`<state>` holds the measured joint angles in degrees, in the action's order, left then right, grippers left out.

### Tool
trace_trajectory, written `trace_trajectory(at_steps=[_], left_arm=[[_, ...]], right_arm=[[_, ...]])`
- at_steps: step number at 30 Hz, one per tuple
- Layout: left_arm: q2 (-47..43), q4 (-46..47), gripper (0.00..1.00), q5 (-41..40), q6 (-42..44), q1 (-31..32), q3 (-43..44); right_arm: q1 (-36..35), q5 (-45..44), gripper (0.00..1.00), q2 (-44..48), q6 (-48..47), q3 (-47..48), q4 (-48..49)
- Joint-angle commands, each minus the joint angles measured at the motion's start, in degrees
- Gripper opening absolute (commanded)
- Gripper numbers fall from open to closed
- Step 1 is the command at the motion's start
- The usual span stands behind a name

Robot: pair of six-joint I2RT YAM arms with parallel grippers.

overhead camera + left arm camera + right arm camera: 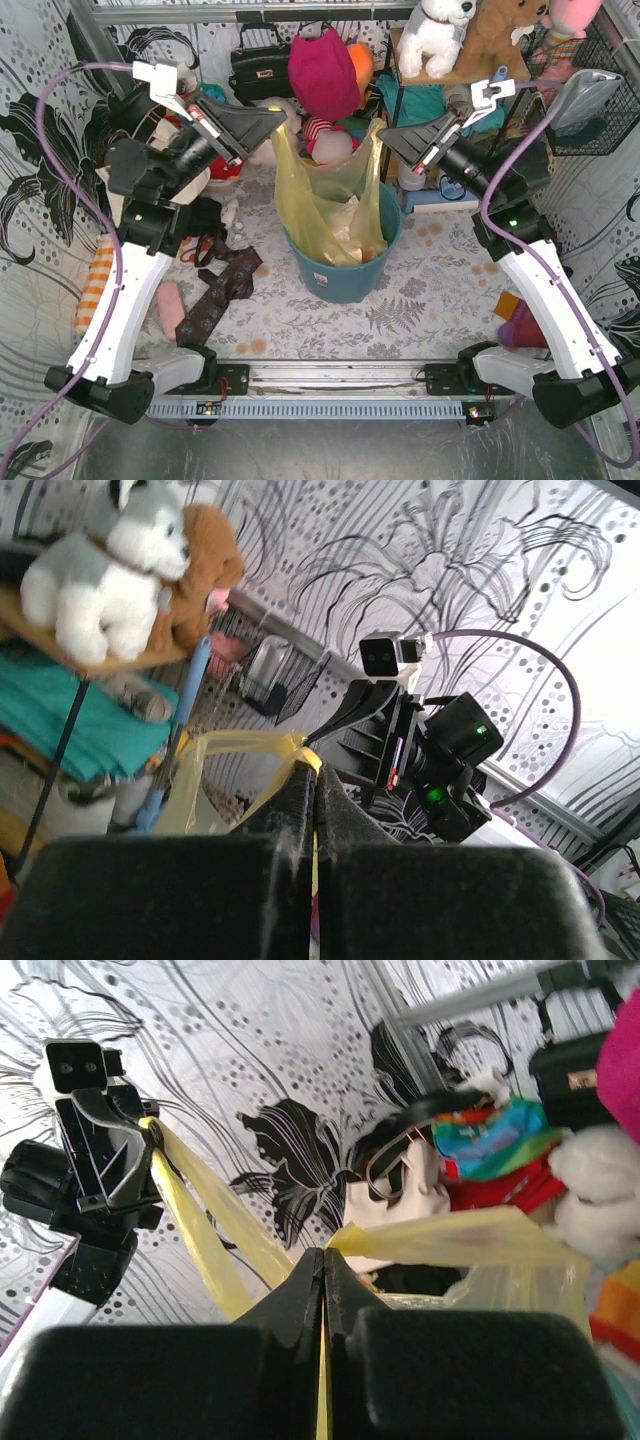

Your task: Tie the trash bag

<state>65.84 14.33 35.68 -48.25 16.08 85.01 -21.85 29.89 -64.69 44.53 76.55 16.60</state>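
Bottom of trash bag (322, 203) inside bin (341, 286)

Trash bag (322, 200) in bin (345, 282) on table (425, 300)

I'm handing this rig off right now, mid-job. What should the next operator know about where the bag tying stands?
Grippers: the left gripper is shut on one top strip of the trash bag. The right gripper is shut on the opposite strip.
Things: the bag sits in the teal bin, with its top held up above the rim and stretched between the two grippers.
Done: both sides of the bag top are grasped and held up apart.
Left: cross the two strips and tie them. No knot shows yet.
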Motion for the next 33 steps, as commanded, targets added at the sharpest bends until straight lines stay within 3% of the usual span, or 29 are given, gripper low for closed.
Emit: trace_trajectory(at_steps=[1,11,21,27,31,33], left_arm=[[1.3,5.4,0.0,-0.2,-3.1,0.0,-4.2],[7.3,10.0,0.0,5.7,-6.0,0.0,9.4],[1.7,14.4,0.0,5.1,-7.2,-0.1,-2.3],[-0.2,13.8,0.03,6.2,-6.3,-0.1,-6.4],[-1.0,11.0,0.03,6.1,-4.2,0.0,-5.8],[-1.2,10.8,0.03,6.2,-3.9,0.0,-5.7]], right_arm=[[-0.3,-1.8,0.0,2.0,1.3,-2.9,3.0],[-0.4,0.7,0.0,-1.0,-2.7,13.0,-2.8],[-0.4,-1.6,0.0,2.3,-3.5,5.8,-3.8],[-0.4,-4.5,0.0,3.4,-9.8,9.2,-12.9],[-0.4,-8.1,0.3,3.0,-15.7,16.5,-22.5],[-0.4,-11.0,0.4,3.3,-18.1,19.6,-27.1]])
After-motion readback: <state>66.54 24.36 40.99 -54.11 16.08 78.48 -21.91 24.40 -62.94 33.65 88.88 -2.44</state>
